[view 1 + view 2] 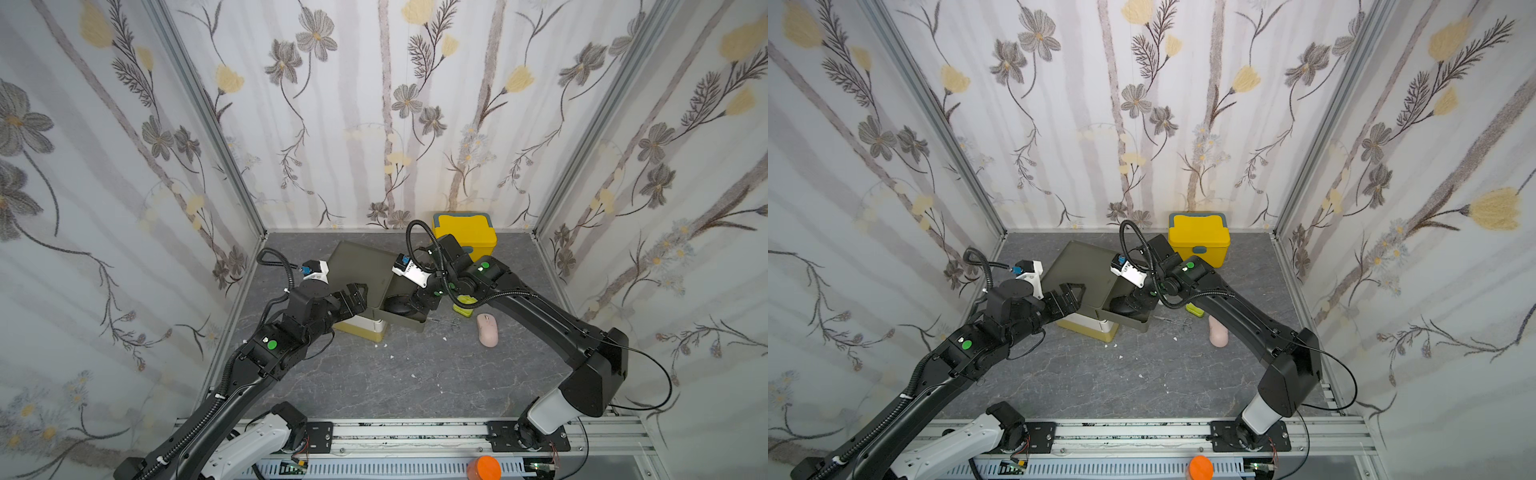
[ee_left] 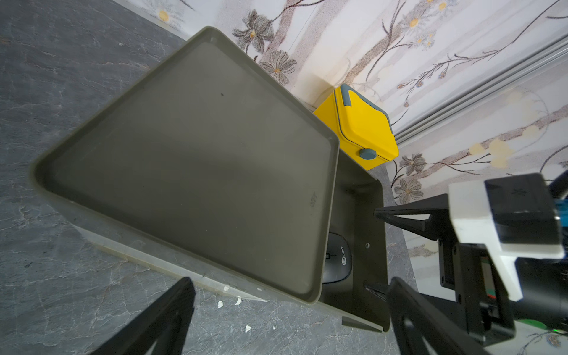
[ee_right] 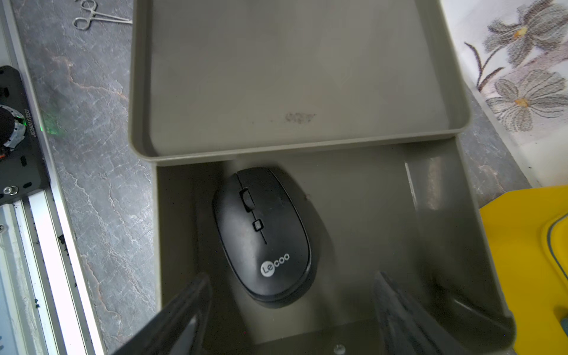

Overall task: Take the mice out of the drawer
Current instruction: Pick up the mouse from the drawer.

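One black oval mouse (image 3: 261, 236) is seen lying flat on the floor of the pulled-out olive drawer (image 3: 368, 199), with its logo end toward the drawer's front wall. The right gripper (image 3: 292, 275) is held over the drawer with jaws spread wide, one finger on either side of the mouse's logo end; nothing is gripped. The left gripper (image 1: 359, 293) is also spread wide and empty, just beside the tray-shaped top (image 2: 184, 153) of the drawer unit. A pink mouse (image 1: 487, 330) is laid on the table outside the drawer. A lime-green pill box (image 1: 464, 302), forceps (image 1: 1173, 321) and a yellow box (image 1: 465, 235) are seen nearby.
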You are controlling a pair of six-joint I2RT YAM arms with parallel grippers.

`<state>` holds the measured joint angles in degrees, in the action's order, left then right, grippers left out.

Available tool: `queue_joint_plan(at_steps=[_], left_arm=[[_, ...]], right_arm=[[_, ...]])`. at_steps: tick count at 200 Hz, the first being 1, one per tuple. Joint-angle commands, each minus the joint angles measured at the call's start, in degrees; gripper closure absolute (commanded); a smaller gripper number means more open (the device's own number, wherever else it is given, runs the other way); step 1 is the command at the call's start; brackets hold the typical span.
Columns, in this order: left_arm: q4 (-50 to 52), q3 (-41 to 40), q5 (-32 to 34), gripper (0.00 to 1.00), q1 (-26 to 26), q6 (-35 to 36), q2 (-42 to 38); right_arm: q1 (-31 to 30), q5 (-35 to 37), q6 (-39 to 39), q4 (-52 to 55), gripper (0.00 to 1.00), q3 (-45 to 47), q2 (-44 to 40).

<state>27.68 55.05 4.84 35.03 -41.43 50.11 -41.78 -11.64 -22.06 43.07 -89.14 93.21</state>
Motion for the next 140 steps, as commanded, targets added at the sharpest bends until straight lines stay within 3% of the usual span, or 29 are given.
queue_joint_plan(at_steps=[1,74,140], left_arm=[[-0.5,-0.3,-0.3,0.00,-0.2,-0.1,-0.2],[-0.5,-0.2,-0.4,0.00,-0.7,0.1,0.3],[-0.8,-0.1,-0.5,0.00,-1.2,0.1,0.6]], right_arm=[[-0.1,-1.3,-2.6,2.2,0.19,-1.4,2.1],[-0.4,-4.7,-4.7,4.4,0.19,-2.9,6.4],[-0.2,0.8,-3.7,3.5,0.20,-4.4,9.2]])
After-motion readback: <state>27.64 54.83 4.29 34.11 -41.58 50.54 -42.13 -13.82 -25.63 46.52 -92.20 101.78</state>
